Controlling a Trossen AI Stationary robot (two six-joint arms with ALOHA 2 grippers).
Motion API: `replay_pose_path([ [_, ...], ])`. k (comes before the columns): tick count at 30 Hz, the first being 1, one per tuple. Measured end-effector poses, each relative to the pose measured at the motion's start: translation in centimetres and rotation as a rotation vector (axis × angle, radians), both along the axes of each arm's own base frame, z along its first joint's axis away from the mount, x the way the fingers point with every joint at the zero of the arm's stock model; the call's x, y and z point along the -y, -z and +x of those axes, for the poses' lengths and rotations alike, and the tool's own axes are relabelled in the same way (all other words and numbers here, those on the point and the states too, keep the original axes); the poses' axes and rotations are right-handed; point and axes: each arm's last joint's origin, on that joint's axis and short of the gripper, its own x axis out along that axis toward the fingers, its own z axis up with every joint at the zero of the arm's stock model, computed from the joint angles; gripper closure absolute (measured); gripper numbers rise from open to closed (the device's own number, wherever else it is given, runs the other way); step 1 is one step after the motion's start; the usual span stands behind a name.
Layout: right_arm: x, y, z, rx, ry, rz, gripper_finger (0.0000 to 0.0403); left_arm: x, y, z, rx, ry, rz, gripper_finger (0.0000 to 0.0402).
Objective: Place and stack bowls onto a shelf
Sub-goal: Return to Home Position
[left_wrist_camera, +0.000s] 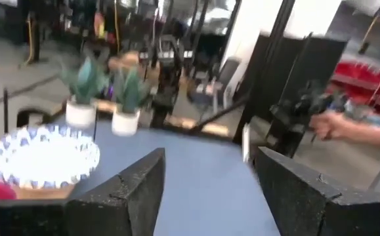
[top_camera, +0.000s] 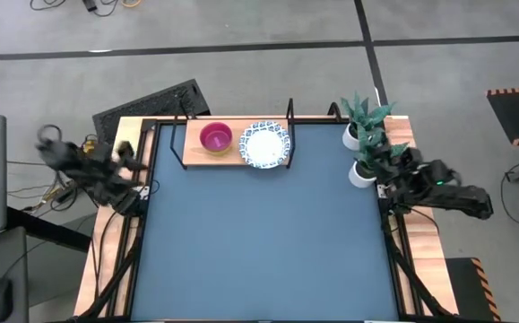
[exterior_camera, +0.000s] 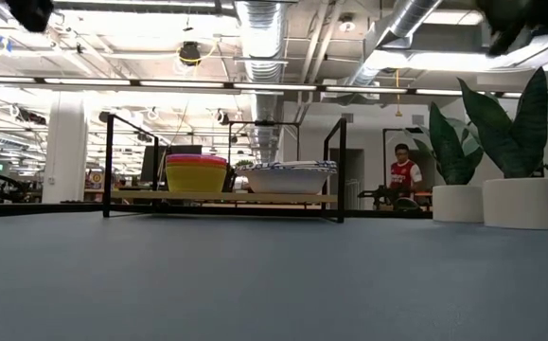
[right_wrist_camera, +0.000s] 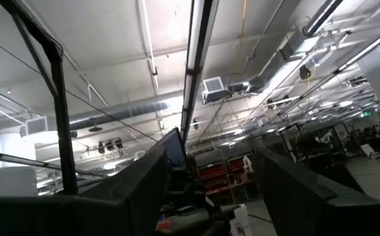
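While both dark arms are hanging at the sides of the blue tabletop (top_camera: pixel 259 251), the left claw (left_wrist_camera: pixel 209 157) and right claw (right_wrist_camera: pixel 209 154) are gaping apart, empty. The right arm is sitting just beside the white plant pot (top_camera: pixel 361 175), so a careless swing risks toppling it. Farther off, on the light wooden wire-framed shelf (top_camera: pixel 193 148), the magenta-topped stack of small plastic bowls (top_camera: pixel 216 137) and the stacked white blue-rimmed bowls (top_camera: pixel 266 144) are resting, the white stack seemingly overhanging the front edge.

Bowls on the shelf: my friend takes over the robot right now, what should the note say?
Left gripper: open, empty, at the table's left edge.
Right gripper: open, empty, at the right edge by the plants.
Small bowls, magenta on top, and white bowls sit stacked side by side on the shelf.
Stacking looks done; only parking the arms seems left.
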Motion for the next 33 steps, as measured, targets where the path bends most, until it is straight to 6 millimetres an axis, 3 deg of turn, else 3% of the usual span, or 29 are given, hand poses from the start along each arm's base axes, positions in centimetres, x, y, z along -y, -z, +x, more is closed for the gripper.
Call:
replay_pose_path([
  [4,0.1,3.7,1.2,0.018,-0.004,0.011,0.0148,1.8,2.8,2.6,-0.051,0.013,0.024,0.0178],
  [15,0.2,5.0,2.1,-0.163,-0.001,-0.001,0.0148,4.8,8.7,6.7,-0.042,0.102,0.006,0.0178],
  [25,0.3,6.3,2.7,-0.341,0.061,-0.100,0.0148,6.6,14.8,8.8,-0.057,0.240,-0.100,0.0178],
  [33,0.3,7.3,3.0,-0.469,0.093,-0.178,0.0148,6.8,15.2,9.0,-0.020,0.316,0.000,0.0178],
])
